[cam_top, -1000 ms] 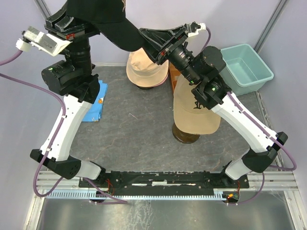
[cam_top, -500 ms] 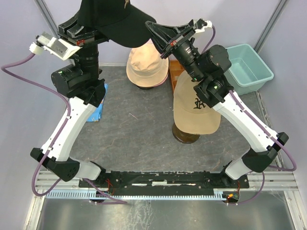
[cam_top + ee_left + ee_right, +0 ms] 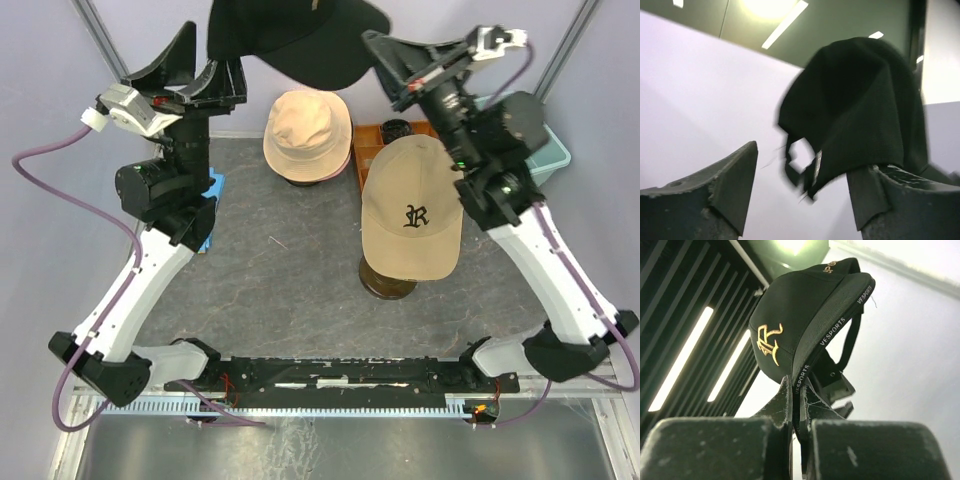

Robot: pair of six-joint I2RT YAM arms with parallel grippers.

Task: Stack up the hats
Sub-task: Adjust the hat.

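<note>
Pinching black cap (image 3: 790, 335) — right end effector (image 3: 799, 395), teal tub (image 3: 557, 152) half-hidden

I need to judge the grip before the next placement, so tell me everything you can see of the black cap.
The black cap is a soft fabric baseball cap with a gold embroidered emblem on the front, white VESPORTS lettering along the band at its rim, and an adjustable strap at the back. It hangs high in the air, pinched at that band by the shut right gripper. The left gripper stands open beside it; whether it touches the cap cannot be told.
</note>
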